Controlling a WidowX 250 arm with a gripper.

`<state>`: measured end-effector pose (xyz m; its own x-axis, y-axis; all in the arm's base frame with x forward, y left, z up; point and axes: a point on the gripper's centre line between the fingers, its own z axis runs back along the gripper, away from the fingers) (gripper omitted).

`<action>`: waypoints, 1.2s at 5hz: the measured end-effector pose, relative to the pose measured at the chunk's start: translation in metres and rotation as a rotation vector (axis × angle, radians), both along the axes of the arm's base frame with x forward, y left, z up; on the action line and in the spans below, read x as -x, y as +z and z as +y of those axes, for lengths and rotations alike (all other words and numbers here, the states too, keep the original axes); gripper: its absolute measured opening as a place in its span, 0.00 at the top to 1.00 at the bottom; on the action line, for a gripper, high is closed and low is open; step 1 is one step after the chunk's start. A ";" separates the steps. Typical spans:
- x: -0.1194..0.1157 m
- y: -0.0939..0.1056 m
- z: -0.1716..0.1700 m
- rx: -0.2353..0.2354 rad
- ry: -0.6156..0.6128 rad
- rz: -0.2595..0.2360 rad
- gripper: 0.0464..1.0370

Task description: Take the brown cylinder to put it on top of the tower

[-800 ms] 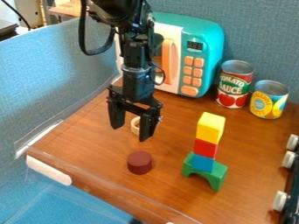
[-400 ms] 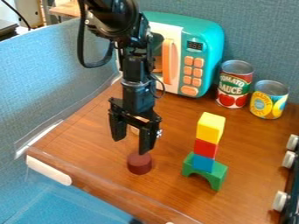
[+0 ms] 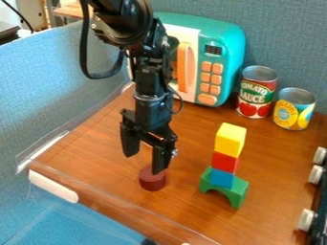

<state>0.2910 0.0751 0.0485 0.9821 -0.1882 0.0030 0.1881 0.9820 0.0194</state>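
Well, fingers [image 3: 159, 160] parted, brown cylinder [image 3: 152, 181] by one tip (contact unclear)

Tomato can [image 3: 257, 93]: "TOMATO SAUCE", on the wraparound label, above printed tomatoes.
Yellow-labelled can [image 3: 294, 109]: curved lettering on the label; wording too small to read with certainty.
Microwave display [image 3: 213, 50]: three digits, apparently "888", on the dark panel above the orange buttons [image 3: 211, 76].
Button markings: none legible.
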 end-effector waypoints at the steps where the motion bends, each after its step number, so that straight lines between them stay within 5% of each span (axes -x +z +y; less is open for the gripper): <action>1: -0.001 0.000 0.000 0.017 0.051 -0.011 0.04; 6: 0.001 -0.028 -0.009 0.030 0.156 0.041 0.04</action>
